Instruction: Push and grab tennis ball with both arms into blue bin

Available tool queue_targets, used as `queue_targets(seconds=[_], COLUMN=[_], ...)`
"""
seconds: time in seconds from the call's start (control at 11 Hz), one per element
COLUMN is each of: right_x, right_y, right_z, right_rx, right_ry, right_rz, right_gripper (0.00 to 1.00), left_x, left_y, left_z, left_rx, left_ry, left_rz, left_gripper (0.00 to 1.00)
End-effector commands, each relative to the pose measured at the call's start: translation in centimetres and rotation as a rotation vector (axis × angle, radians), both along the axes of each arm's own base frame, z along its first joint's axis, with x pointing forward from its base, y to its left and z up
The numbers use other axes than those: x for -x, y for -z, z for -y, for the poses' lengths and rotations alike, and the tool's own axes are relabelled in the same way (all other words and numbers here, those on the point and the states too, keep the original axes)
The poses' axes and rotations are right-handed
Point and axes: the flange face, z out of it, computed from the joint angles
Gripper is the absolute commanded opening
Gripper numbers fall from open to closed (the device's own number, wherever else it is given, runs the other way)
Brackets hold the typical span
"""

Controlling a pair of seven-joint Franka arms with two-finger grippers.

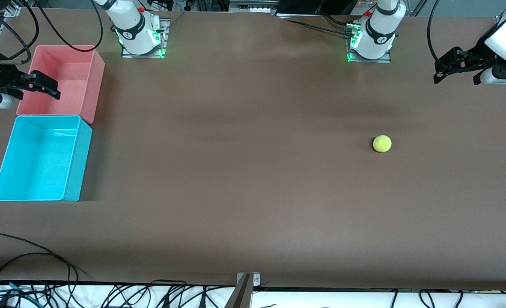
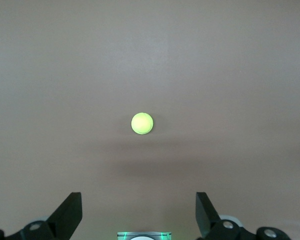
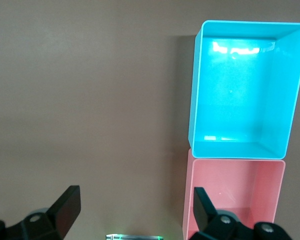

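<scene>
The tennis ball (image 1: 382,143) lies on the brown table toward the left arm's end; it also shows in the left wrist view (image 2: 142,123). The blue bin (image 1: 78,162) stands empty at the right arm's end, nearer the front camera than the pink bin; the right wrist view shows it too (image 3: 240,85). My left gripper (image 1: 456,79) is open and empty, up over the table's left-arm end, well apart from the ball (image 2: 139,215). My right gripper (image 1: 49,87) is open and empty, up over the pink bin's outer edge (image 3: 137,212).
A pink bin (image 1: 94,85) of the same shape touches the blue bin on its robot side and is empty (image 3: 230,195). The arm bases (image 1: 139,38) (image 1: 370,42) stand along the table's robot edge. Cables (image 1: 30,256) trail at the front edge.
</scene>
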Motion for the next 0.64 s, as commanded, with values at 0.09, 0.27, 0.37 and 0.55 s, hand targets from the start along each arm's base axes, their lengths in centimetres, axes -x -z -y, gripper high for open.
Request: queue_targets(seconds=[0.09,0.27,0.37,0.55], right_x=[0.1,0.1,0.1,0.1], right_y=[-0.3,-0.3,-0.3,-0.3], right_z=[-0.1,-0.2,-0.2,-0.2], right_rx=[-0.019,-0.019,-0.019,-0.019], right_ry=[-0.011,-0.014,-0.014,-0.013], right_rz=[-0.002,0.0,0.0,0.0], right_gripper=[1.0,1.0,1.0,1.0], left_x=[-0.2,-0.6,-0.8,-1.3], left_y=[-0.1,0.8,1.4,1.9], left_z=[0.3,-0.3,-0.2,-0.5], left_rx=[0.005,0.02,0.02,0.025], left_ry=[0.012,0.015,0.024,0.019], left_rz=[-0.026,-0.056,-0.067,-0.076], left_gripper=[1.0,1.0,1.0,1.0])
